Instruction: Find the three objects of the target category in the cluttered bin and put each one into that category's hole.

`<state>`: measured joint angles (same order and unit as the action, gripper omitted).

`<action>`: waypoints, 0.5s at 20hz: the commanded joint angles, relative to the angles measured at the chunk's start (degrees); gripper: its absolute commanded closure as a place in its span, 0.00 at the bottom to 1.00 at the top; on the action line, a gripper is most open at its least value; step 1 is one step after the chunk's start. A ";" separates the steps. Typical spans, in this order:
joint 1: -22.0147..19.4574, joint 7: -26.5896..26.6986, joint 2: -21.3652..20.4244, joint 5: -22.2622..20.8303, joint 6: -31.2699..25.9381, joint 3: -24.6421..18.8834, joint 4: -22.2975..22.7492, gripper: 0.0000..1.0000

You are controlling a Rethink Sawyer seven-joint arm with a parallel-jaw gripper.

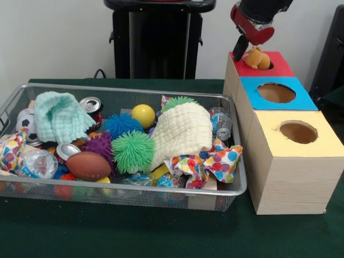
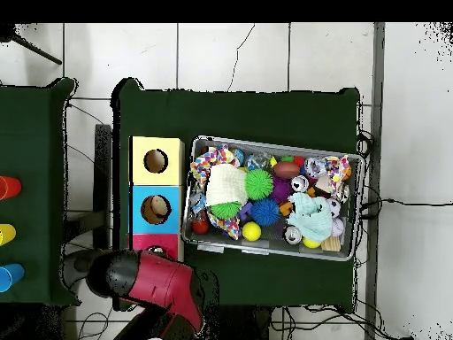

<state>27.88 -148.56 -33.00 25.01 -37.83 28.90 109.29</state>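
The cluttered bin [image 1: 134,88] is a wire mesh basket full of balls, cloths and cans; it also shows in the overhead view [image 2: 188,208]. To its right stand three boxes with holes: red [image 1: 280,67], blue [image 1: 307,100] and yellow [image 1: 269,141]. My gripper [image 1: 243,52] hangs over the red box's left edge. A small brown plush toy [image 1: 257,58] sits at the red box's hole, right beside the gripper. I cannot tell whether the gripper holds it. In the overhead view my arm [image 2: 155,279] partly hides the red box.
The bin holds a green spiky ball [image 1: 133,150], a blue spiky ball [image 1: 121,124], a yellow ball [image 1: 143,115], a brown football [image 1: 88,165], a cream cloth [image 1: 183,131] and a mint cloth [image 1: 62,115]. Only the box's brown inside shows in the blue box's hole [image 2: 157,209]. The black pedestal [image 1: 156,37] stands behind.
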 commanded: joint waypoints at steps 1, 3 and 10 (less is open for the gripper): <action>2.59 -21.23 1.94 4.26 -5.30 -0.95 -4.39 1.00; 3.10 -21.77 1.92 4.33 -6.86 -0.53 -5.30 1.00; 4.19 -23.06 2.76 4.76 -8.49 0.01 -8.18 1.00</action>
<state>32.43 -152.80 -32.91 26.66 -40.39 30.59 106.82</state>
